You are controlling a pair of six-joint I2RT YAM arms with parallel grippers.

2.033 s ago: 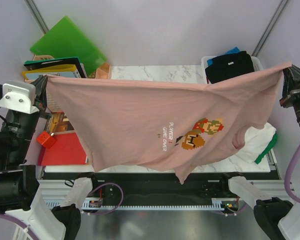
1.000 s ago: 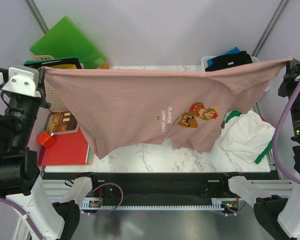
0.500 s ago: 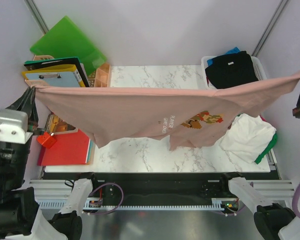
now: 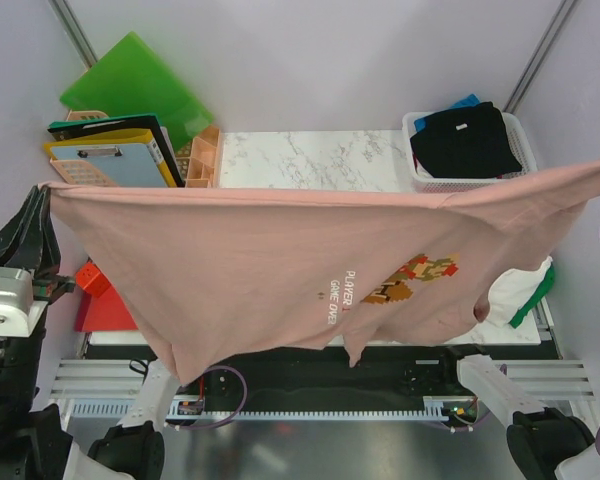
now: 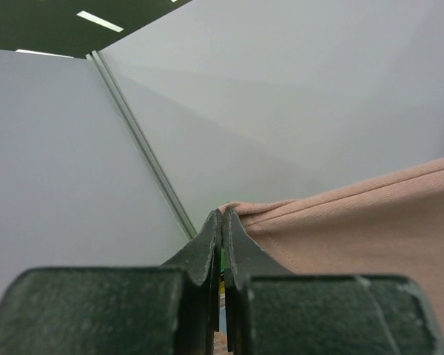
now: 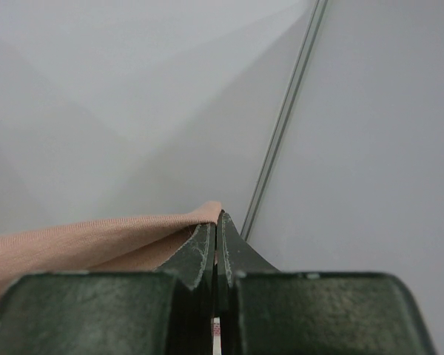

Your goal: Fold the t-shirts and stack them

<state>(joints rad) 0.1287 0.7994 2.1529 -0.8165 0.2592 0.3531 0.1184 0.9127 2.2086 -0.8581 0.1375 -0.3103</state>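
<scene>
The pink t-shirt point(image 4: 280, 270) hung stretched across mid-frame above the counter point(image 4: 310, 160), its corners pinched in the closed left tool point(image 5: 222, 222) and right tool point(image 6: 217, 222). No fold looked made yet, and the white shirt point(image 4: 515, 285) at right lay crumpled.

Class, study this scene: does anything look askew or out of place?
The pink t-shirt hangs sideways in mid-air, pinched between the left gripper and right gripper, print turned on end. A white shirt lies crumpled at the right edge of the table.
</scene>
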